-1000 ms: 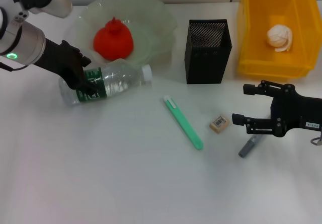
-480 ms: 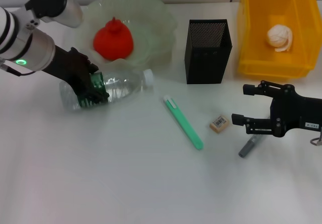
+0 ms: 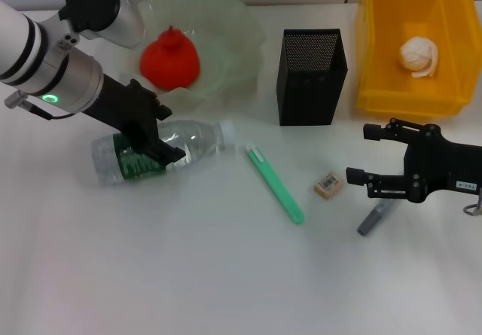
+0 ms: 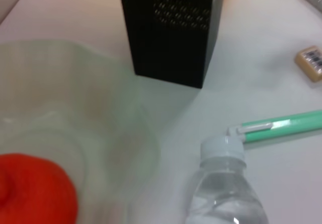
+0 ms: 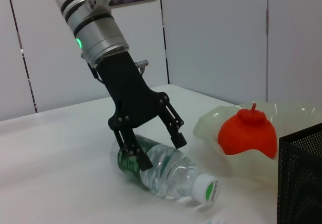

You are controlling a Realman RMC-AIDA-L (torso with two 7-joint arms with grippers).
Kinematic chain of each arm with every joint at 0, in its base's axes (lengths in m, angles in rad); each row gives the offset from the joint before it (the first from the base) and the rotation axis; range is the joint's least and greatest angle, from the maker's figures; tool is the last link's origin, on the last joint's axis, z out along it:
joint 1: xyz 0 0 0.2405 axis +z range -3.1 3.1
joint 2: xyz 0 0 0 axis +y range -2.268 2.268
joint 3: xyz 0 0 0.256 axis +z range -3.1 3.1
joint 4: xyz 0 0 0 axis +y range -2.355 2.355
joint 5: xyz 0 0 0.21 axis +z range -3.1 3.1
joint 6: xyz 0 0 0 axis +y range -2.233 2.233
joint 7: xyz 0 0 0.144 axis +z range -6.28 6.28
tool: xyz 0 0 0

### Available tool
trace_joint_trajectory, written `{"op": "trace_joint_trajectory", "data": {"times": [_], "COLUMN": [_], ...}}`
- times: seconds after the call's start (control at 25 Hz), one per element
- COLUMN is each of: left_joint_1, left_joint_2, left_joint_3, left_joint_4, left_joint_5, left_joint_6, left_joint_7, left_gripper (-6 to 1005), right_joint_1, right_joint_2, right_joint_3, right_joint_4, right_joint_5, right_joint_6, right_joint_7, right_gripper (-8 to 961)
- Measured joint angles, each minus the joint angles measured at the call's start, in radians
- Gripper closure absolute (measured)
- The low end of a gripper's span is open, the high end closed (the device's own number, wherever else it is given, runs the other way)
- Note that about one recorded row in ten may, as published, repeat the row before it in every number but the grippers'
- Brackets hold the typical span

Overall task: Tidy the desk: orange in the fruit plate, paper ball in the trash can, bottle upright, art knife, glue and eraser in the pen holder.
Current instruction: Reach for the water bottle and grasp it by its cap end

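Observation:
The clear bottle (image 3: 197, 139) with a green label lies on its side in front of the fruit plate (image 3: 233, 26). My left gripper (image 3: 167, 133) is open and straddles its labelled middle, as the right wrist view shows (image 5: 156, 151). The orange (image 3: 169, 60) sits in the plate. The paper ball (image 3: 418, 55) lies in the yellow trash can (image 3: 376, 86). The green art knife (image 3: 275, 184), the eraser (image 3: 328, 185) and the grey glue stick (image 3: 372, 220) lie on the table in front of the black pen holder (image 3: 310, 79). My right gripper (image 3: 360, 156) is open, just right of the eraser.
The bottle's white cap (image 4: 223, 146) lies close to the end of the art knife (image 4: 282, 128). The pen holder (image 4: 171, 32) stands between the plate and the trash can. The near half of the white table (image 3: 188, 275) is bare.
My left gripper has moved right and toward me along the bottle. The bottle has shifted with it, its cap now nearer the art knife. The right arm has not moved.

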Motion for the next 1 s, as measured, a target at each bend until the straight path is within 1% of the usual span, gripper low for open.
{"op": "trace_joint_trajectory", "data": {"times": [0.08,0.24,0.36,0.6,0.68,0.84,0.88,1.0], "left_joint_1": [0.0,-0.001,-0.002,-0.003,-0.003,-0.004,-0.005,-0.009], "left_joint_2": [0.0,0.0,-0.003,-0.004,-0.005,-0.005,-0.006,-0.008], "left_joint_3": [0.019,0.027,0.072,0.11,0.154,0.171,0.205,0.252], "left_joint_4": [0.002,0.001,-0.006,-0.008,-0.02,-0.027,-0.035,-0.049], "left_joint_5": [-0.02,-0.025,-0.064,-0.103,-0.123,-0.133,-0.157,-0.187], "left_joint_6": [0.004,0.003,-0.006,-0.017,-0.045,-0.058,-0.085,-0.124], "left_joint_7": [0.0,0.0,-0.001,0.0,0.0,0.0,0.0,0.0], "left_gripper": [227,229,231,234,235,237,238,239], "right_joint_1": [0.002,0.003,0.004,0.01,0.011,0.012,0.012,0.012], "right_joint_2": [0.001,0.001,0.001,0.0,0.0,0.0,0.0,0.0], "right_joint_3": [0.005,0.007,0.007,0.008,0.008,0.008,0.008,0.008], "right_joint_4": [0.001,0.003,0.006,0.014,0.014,0.014,0.014,0.014], "right_joint_5": [0.0,0.0,0.0,0.0,0.0,0.0,0.0,0.0], "right_joint_6": [-0.001,-0.002,-0.002,0.0,0.0,0.0,0.0,0.0], "right_joint_7": [0.0,0.0,0.0,0.0,0.0,0.0,0.0,0.0], "right_gripper": [115,115,115,115,115,115,115,115]}}
